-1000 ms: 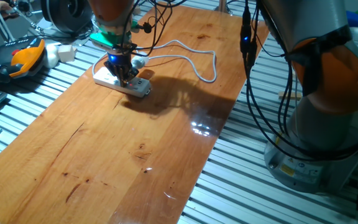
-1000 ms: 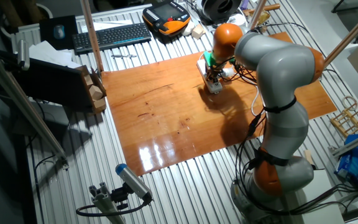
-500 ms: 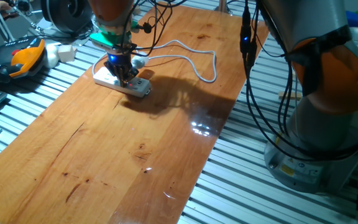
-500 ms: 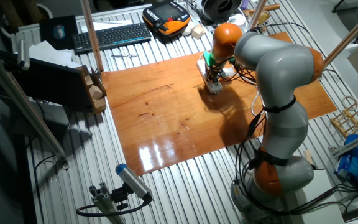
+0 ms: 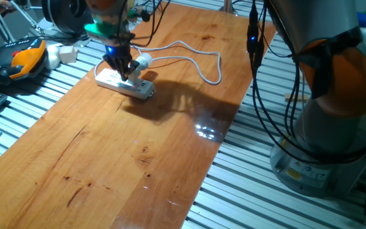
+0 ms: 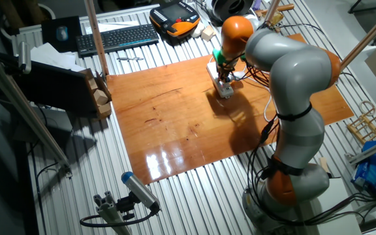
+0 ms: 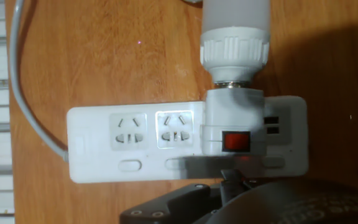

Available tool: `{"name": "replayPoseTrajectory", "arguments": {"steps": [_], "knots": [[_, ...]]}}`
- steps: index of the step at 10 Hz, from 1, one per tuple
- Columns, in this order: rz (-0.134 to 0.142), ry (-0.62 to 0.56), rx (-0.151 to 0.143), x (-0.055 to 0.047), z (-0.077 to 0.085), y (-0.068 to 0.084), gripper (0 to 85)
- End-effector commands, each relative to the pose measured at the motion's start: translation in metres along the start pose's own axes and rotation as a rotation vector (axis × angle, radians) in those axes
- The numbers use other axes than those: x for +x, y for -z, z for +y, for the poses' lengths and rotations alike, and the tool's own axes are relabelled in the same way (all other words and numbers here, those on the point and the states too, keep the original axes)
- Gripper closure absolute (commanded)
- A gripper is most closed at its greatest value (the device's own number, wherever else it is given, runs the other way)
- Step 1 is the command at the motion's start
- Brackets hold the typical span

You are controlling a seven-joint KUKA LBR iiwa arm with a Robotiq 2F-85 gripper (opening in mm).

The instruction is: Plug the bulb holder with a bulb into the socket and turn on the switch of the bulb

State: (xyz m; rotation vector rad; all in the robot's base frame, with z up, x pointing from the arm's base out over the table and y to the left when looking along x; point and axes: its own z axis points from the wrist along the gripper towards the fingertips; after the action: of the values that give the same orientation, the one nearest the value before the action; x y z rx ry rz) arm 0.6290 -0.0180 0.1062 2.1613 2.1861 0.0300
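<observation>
The socket, a white power strip (image 7: 135, 140), lies on the wooden table; it also shows in one fixed view (image 5: 110, 79) and the other fixed view (image 6: 222, 89). The white bulb holder (image 7: 234, 112) sits plugged into it near its right end, its red switch (image 7: 235, 142) facing the hand camera. The white bulb (image 7: 236, 28) lies level with the table, pointing away from the strip (image 5: 143, 62). My gripper (image 5: 126, 71) hovers just above the holder, fingers together, holding nothing. One dark fingertip (image 7: 232, 177) shows just below the switch. I cannot tell whether the bulb glows.
The strip's white cable (image 5: 203, 63) loops to the right on the table. An orange and black pendant (image 5: 24, 60) and a white block (image 5: 65, 54) lie off the table's left edge. A keyboard (image 6: 116, 37) lies at the back. The arm's base (image 5: 323, 146) stands at the right.
My gripper has lifted a little straight up. The holder and bulb stay plugged in and have not moved.
</observation>
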Motion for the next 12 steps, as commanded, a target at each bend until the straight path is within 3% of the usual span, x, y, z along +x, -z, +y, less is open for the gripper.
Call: {"name": "replayPoseTrajectory", "arguments": {"steps": [1,4,6,8,12], "knots": [[0.0,0.004,0.003,0.0,-0.001,0.011,85.0],[-0.017,0.02,0.0,-0.005,-0.001,0.028,85.0],[-0.019,0.033,-0.026,-0.013,0.003,0.035,85.0],[-0.02,0.047,-0.043,-0.018,0.005,0.036,85.0],[-0.012,0.043,-0.047,-0.023,0.007,0.028,85.0]]}}
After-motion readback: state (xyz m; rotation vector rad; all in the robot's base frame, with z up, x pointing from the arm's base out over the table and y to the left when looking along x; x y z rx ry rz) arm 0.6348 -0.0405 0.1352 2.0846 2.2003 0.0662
